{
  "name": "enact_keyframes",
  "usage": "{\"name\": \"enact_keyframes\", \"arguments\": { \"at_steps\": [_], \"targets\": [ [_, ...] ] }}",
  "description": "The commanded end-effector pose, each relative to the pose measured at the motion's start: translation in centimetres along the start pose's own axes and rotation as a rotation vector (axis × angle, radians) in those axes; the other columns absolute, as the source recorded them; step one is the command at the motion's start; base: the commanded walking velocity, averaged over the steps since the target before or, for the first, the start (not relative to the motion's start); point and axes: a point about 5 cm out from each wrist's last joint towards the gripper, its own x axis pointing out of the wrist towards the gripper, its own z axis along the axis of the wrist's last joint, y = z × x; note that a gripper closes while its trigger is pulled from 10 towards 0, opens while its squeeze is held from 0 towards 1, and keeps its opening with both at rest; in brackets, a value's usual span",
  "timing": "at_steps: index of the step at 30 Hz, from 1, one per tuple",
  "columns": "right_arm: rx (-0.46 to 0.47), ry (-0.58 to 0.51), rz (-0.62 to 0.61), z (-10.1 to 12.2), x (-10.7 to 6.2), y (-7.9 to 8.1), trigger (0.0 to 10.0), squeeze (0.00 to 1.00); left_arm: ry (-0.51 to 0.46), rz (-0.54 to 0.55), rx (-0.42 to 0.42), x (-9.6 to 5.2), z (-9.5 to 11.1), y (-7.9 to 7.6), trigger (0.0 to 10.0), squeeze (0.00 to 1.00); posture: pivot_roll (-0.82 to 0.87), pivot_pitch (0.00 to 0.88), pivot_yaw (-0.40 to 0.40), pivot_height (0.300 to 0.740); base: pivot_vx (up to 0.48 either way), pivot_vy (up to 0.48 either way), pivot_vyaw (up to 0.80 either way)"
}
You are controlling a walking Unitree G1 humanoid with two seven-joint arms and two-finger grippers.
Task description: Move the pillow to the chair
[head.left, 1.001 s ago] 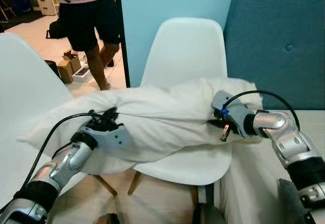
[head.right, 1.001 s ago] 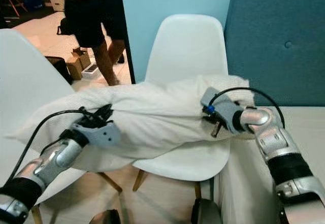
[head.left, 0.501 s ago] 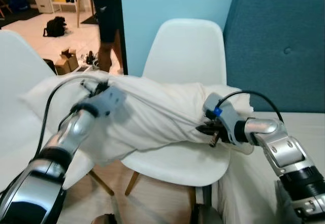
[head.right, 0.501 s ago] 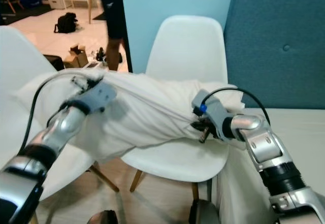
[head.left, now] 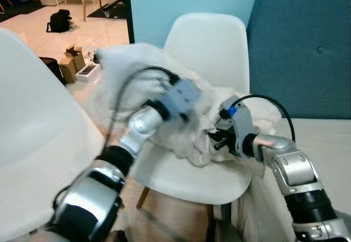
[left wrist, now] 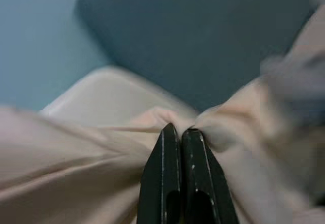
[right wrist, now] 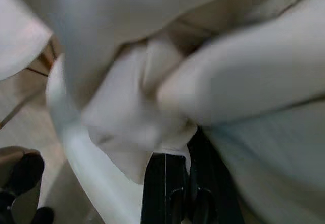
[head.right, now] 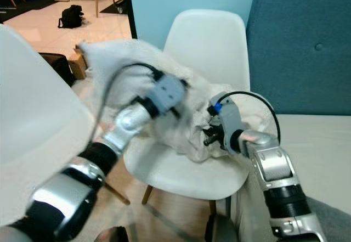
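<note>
Both pairs of fingers (left wrist: 175, 183) pinch pillow (head.right: 126, 66) fabric, the left gripper (left wrist: 179, 130) at 10 o'clock of the right gripper (right wrist: 177, 155), bunching it over the chair (head.right: 214, 39) seat.

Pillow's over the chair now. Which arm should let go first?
Probably right. The right gripper pinches the pillow low at the chair seat; the left gripper, shut on a fold, holds its end raised above the seat.
</note>
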Motion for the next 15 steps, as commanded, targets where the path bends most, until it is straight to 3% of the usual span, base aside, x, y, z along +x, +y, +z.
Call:
{"name": "enact_keyframes", "arguments": {
  "at_steps": [1,3,5,6,7,8,9,10,11,12,14,15],
  "targets": [
    [0.005,-0.033,0.012,0.7,-0.1,0.6,0.0,0.00,-0.044,-0.084,-0.074,0.0,0.6,-1.1,10.0,0.00,-0.08,0.096,-0.020,0.537,0.000,0.000,0.00],
    [0.013,-0.021,0.057,0.7,0.0,1.5,0.0,0.00,-0.032,-0.154,-0.183,-1.2,0.1,-1.4,10.0,0.00,-0.07,0.100,-0.023,0.537,0.000,0.000,0.00],
    [0.013,-0.021,0.057,0.7,0.0,1.5,0.0,0.00,-0.032,-0.154,-0.183,-1.2,0.1,-1.4,10.0,0.00,-0.07,0.100,-0.023,0.537,0.000,0.000,0.00],
    [0.015,-0.013,0.096,0.7,0.1,2.2,0.0,0.00,-0.006,-0.179,-0.204,-2.3,-0.5,-1.3,10.0,0.00,-0.07,0.100,-0.024,0.537,0.000,0.000,0.00],
    [0.014,-0.007,0.134,0.6,0.2,2.9,1.2,0.00,0.040,-0.177,-0.192,-3.6,-1.3,-0.8,10.0,0.00,-0.06,0.100,-0.027,0.537,0.000,0.000,0.00],
    [0.014,-0.007,0.134,0.6,0.2,2.9,1.2,0.00,0.040,-0.177,-0.192,-3.6,-1.3,-0.8,10.0,0.00,-0.06,0.100,-0.027,0.537,0.000,0.000,0.00],
    [0.016,-0.004,0.162,0.5,0.2,3.4,6.7,0.00,0.104,-0.155,-0.192,-5.5,-2.4,0.0,10.0,0.00,-0.06,0.100,-0.030,0.537,0.000,0.000,0.00],
    [0.016,-0.004,0.162,0.5,0.2,3.4,6.7,0.00,0.104,-0.155,-0.192,-5.5,-2.4,0.0,10.0,0.00,-0.06,0.100,-0.030,0.537,0.000,0.000,0.00],
    [0.016,-0.002,0.183,0.5,0.3,3.8,8.6,0.00,0.180,-0.104,-0.196,-7.9,-3.6,1.0,10.0,0.00,-0.05,0.101,-0.034,0.537,0.000,0.000,0.00],
    [0.016,-0.002,0.183,0.5,0.3,3.8,8.6,0.00,0.180,-0.104,-0.196,-7.9,-3.6,1.0,10.0,0.00,-0.05,0.101,-0.034,0.537,0.000,0.000,0.00],
    [0.023,0.000,0.209,0.6,0.6,4.3,10.0,0.00,0.300,-0.025,-0.211,-12.2,-5.4,2.6,10.0,0.00,-0.04,0.097,-0.047,0.537,0.000,0.000,0.00],
    [0.023,0.000,0.209,0.6,0.6,4.3,10.0,0.00,0.300,-0.025,-0.211,-12.2,-5.4,2.6,10.0,0.00,-0.04,0.097,-0.047,0.537,0.000,0.000,0.00]
  ]
}}
